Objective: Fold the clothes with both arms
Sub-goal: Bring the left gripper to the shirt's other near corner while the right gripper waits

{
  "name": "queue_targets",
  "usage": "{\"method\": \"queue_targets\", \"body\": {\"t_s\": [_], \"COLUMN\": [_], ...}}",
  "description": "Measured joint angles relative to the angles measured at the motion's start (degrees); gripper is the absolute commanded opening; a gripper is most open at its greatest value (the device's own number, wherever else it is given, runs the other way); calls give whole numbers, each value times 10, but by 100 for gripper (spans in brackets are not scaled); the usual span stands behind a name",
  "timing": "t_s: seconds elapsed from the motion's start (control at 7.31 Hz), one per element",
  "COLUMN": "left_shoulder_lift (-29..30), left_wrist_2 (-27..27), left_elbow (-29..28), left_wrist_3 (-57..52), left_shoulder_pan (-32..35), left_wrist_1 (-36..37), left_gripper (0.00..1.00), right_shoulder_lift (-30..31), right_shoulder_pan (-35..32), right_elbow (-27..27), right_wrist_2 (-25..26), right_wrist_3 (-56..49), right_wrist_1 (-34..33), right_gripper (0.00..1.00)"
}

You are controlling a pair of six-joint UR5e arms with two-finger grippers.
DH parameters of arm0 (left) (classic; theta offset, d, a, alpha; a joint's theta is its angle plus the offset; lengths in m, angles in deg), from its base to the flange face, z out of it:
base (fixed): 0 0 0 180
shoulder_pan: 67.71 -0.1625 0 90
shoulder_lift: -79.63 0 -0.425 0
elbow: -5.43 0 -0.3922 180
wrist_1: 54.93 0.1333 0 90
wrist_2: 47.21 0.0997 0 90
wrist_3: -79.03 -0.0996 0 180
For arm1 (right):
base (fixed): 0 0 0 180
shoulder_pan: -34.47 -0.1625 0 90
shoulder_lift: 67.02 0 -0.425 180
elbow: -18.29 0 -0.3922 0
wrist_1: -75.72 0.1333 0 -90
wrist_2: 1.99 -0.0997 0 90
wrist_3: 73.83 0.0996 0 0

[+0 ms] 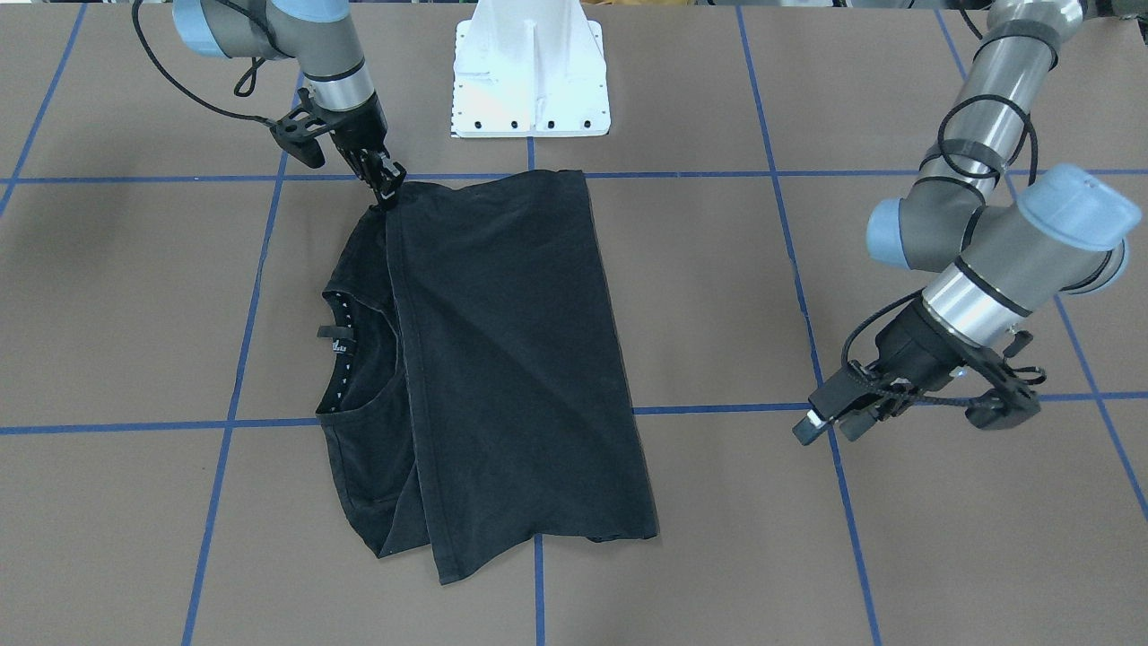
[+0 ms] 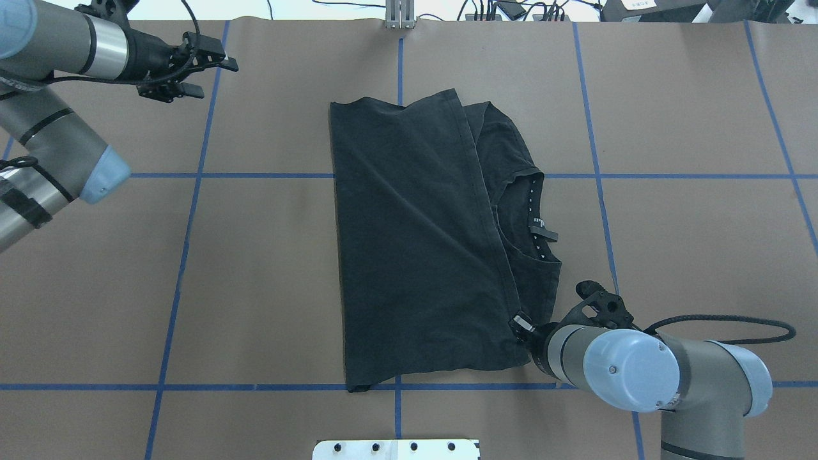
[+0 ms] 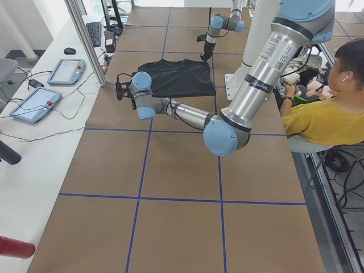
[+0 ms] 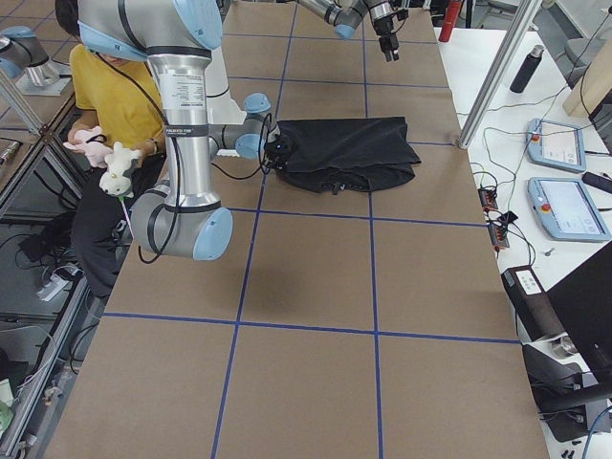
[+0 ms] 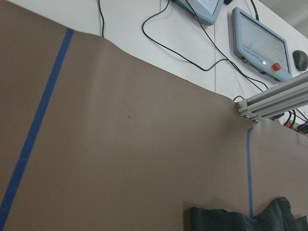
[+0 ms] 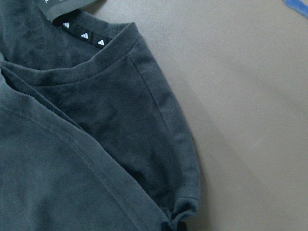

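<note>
The black T-shirt (image 1: 520, 359) (image 2: 415, 255) lies mid-table, its lower half folded over toward the collar (image 2: 533, 223), which stays uncovered. At the robot-side corner of the folded hem, my right gripper (image 1: 387, 193) (image 2: 523, 324) is down on the cloth, fingers close together, seemingly shut on the fabric. Its wrist view shows the collar and a sleeve (image 6: 159, 125) bunched at the bottom edge. My left gripper (image 1: 830, 429) (image 2: 217, 78) hangs open and empty above bare table, far from the shirt. Its wrist view catches only a shirt corner (image 5: 231, 219).
The white mounting pedestal (image 1: 531, 81) stands on the robot's side of the shirt. A seated person in a yellow shirt (image 3: 324, 119) is beside the table. Tablets (image 3: 65, 71) and cables lie on the white bench past the far edge, behind an aluminium post (image 5: 274, 98).
</note>
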Motion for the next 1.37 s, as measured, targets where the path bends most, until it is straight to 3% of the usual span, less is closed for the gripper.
{"method": "queue_targets", "body": {"t_s": [0.27, 0.68, 0.96, 1.37], "left_shoulder_lift": [-49, -122, -138, -136], "left_wrist_2": [-6, 34, 85, 147], "left_elbow": [90, 198, 225, 248], "left_wrist_3": [81, 195, 227, 256], "left_shoulder_pan": [-51, -157, -232, -311], "left_wrist_1": [2, 6, 20, 98], "left_gripper": [99, 94, 94, 89], "right_shoulder_lift": [0, -2, -5, -5], "right_shoulder_pan": [14, 20, 21, 23], "right_elbow": [29, 43, 46, 47], "right_wrist_2": [1, -2, -8, -12], "right_wrist_3": [3, 4, 4, 4], "right_wrist_1": [-30, -50, -51, -51], "right_gripper": [0, 0, 0, 0]}}
